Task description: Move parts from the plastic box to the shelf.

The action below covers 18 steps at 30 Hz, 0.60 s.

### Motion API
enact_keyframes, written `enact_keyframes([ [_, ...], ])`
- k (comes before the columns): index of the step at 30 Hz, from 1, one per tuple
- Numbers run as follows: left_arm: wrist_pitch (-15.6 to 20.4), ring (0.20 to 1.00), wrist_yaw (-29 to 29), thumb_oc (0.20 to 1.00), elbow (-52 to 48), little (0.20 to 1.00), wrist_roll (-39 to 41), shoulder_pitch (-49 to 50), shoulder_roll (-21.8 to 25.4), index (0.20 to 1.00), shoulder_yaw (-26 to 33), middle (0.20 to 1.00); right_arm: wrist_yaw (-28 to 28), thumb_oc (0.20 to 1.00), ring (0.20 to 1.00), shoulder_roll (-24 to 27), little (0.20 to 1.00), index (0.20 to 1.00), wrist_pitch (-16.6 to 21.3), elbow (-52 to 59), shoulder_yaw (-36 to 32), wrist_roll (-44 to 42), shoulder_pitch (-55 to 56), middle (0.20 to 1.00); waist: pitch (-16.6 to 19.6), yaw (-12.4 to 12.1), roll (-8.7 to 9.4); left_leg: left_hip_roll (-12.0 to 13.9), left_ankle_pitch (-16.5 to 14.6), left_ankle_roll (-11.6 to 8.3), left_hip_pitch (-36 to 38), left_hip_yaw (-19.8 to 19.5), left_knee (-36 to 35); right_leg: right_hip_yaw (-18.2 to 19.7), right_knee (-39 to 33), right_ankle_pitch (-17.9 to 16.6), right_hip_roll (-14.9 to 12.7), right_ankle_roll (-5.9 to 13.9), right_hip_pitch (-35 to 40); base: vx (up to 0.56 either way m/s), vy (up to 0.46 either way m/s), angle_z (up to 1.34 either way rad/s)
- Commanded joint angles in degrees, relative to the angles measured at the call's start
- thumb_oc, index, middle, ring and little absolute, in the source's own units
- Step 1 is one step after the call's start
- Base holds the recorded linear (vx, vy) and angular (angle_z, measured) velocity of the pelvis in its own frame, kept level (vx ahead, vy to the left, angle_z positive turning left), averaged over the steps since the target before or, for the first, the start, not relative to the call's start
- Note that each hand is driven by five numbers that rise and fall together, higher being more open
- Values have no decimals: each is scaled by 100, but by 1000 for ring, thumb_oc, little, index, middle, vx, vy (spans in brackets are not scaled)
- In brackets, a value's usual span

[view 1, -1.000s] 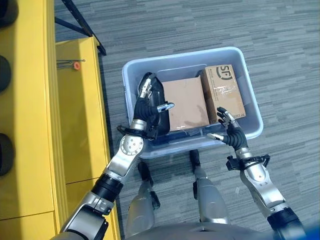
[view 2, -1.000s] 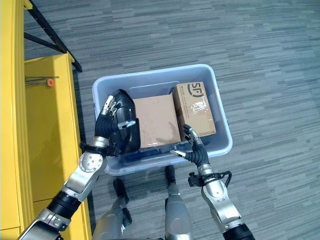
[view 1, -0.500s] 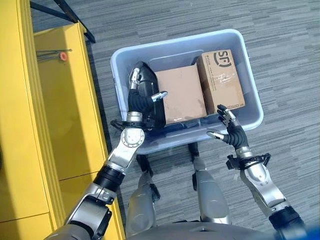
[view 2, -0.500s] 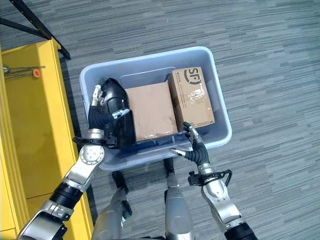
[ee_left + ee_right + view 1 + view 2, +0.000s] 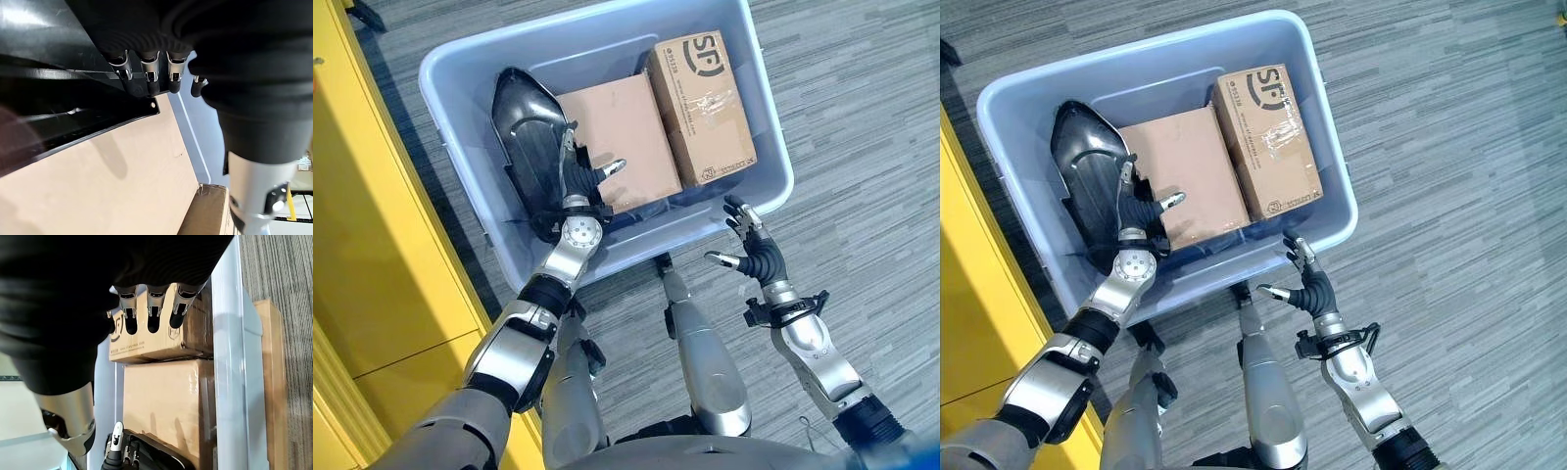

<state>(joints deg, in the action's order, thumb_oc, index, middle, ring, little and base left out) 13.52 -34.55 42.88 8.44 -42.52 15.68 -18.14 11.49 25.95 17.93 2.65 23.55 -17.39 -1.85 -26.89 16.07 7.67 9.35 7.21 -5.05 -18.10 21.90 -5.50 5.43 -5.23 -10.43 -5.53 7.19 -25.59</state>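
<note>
A blue-grey plastic box [image 5: 646,245] stands on the floor in front of me. At its left side lies a black moulded part [image 5: 524,122], beside a plain cardboard box [image 5: 617,127] and a printed cardboard box [image 5: 703,93]. My left hand [image 5: 570,186] reaches into the box. Its straight fingers [image 5: 149,81] lie along the black part's edge and its thumb is spread over the plain box. My right hand [image 5: 754,257] hovers open just outside the box's near rim, below the printed box [image 5: 146,345], holding nothing.
The yellow shelf [image 5: 372,245] runs along the left, close to the plastic box. Grey striped carpet [image 5: 862,147] lies to the right of and behind the box.
The camera has tipped down and closer, so the box looks larger and the shelf slides off to the left. The left hand stays on the black part; the right hand stays open by the rim.
</note>
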Motion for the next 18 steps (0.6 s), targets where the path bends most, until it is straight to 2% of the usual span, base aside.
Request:
enact_keyframes([
  [1,23,1000,92,1000,283,1000,376,83,20,1000,21,1000,-54,1000,1000,102,1000,1000,323,310,-64,-197,102,1000,323,-90,188,353,154,-345,75,-167,50,118,244,-18,-230,471,105,7,-21,-5],
  [11,0,1000,488,1000,-140,1000,87,183,-344,1000,-605,1000,-30,1000,1000,87,1000,1000,404,495,-388,-340,303,1000,352,-28,72,350,98,-341,106,-163,50,127,222,1,-232,470,122,8,-9,-5],
  [18,59,1000,647,1000,-795,1000,-153,530,-372,1000,-890,1000,41,1000,1000,53,1000,1000,446,465,-471,-308,301,1000,340,-132,-45,324,68,-333,117,-218,50,73,203,28,-271,475,170,0,0,0],
])
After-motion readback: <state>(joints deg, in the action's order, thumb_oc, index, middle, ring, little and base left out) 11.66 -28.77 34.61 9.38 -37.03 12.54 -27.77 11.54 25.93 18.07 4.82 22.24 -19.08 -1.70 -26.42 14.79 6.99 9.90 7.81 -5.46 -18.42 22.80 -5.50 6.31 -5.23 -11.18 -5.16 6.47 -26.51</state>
